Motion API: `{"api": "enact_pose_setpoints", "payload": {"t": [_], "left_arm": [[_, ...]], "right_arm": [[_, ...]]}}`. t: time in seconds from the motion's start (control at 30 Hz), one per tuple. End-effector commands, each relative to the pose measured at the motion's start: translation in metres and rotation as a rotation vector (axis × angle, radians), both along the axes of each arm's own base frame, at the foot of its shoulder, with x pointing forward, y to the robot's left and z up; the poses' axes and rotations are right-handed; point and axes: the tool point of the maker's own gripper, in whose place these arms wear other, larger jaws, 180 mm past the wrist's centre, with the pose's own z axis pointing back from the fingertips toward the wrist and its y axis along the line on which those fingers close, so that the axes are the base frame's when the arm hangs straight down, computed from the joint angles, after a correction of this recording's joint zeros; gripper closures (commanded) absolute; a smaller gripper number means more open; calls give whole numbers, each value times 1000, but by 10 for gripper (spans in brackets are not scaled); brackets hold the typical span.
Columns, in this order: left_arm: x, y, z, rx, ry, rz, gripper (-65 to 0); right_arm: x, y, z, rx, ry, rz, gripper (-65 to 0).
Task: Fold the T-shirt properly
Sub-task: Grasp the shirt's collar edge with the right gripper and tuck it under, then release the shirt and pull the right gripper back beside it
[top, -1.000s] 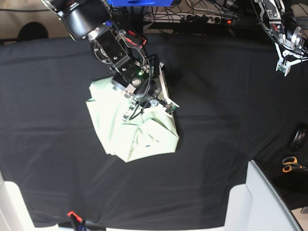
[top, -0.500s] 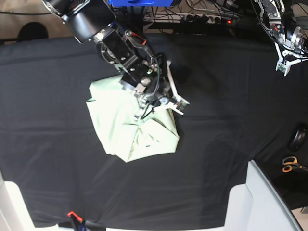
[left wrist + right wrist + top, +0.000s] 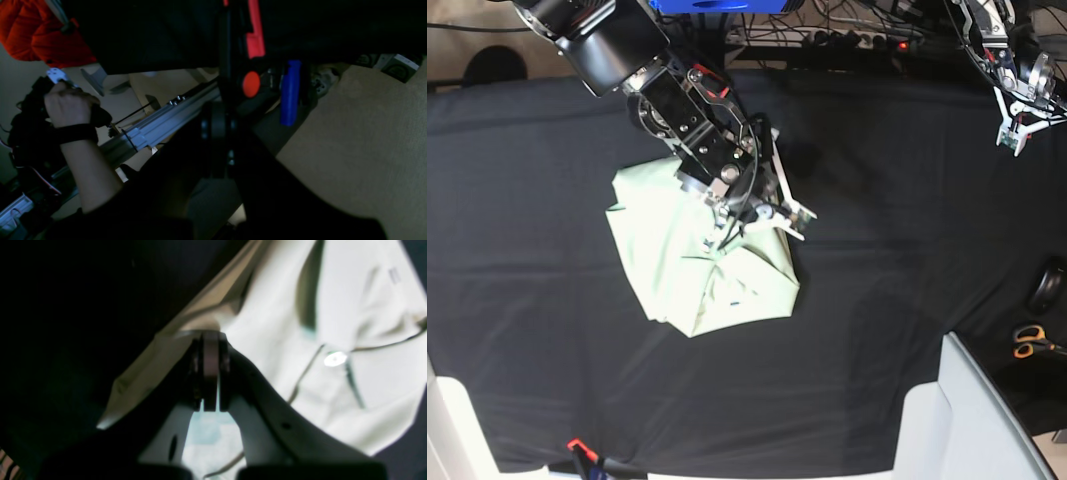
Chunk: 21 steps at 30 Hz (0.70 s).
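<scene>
Over crumpled T-shirt point(image 3: 692, 265) on worktop point(image 3: 547, 150), your right gripper point(image 3: 206, 373) jaws rest shut and empty against fabric. Lift fast: bunching, slipped hold. Left gripper point(image 3: 1017, 130) jaws: shut, empty.

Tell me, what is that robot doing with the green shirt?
It is trying to fold the T-shirt, which lies bunched up on the black table cloth, not neat yet. The right gripper is down at the shirt's edge, with its jaws shut and empty against the fabric. The left gripper hangs far off at the table's corner and touches nothing. A pair of scissors lies off to the side.
</scene>
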Motion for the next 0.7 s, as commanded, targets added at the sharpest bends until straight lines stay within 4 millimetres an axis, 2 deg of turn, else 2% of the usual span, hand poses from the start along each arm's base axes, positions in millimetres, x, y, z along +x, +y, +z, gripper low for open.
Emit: {"api": "enact_pose_setpoints", "payload": {"t": [0.0,0.07,0.13,0.17,0.27,0.37,0.47,0.53,0.67], "left_arm": [[3,8,11,42,-13,-3,0],[3,7,11,40,-13,-3,0],[3,6,10,38,-13,-1,0],[3,5,10,34,-15,0,0],[2,1,8,25,-19,5,0],[1,-2,4,10,-21,10,0],[11,-7,3,-5,-48,14,0],[16,-9,2,-12,-62,17,0],[29,-20,-1,-41,-102,27,0]], "right_arm": [[3,22,15,45,-34,41,-1],[-1,33,21,43,-59,91,-1],[12,39,44,74,-122,93,-1],[18,35,55,80,-150,79,-1],[51,2,97,105,-241,-46,-1],[66,-41,115,107,-266,-197,-1],[70,-93,112,101,-248,-374,-1],[62,-128,98,95,-207,-493,-1],[40,-170,74,118,-167,-648,-3]]}}
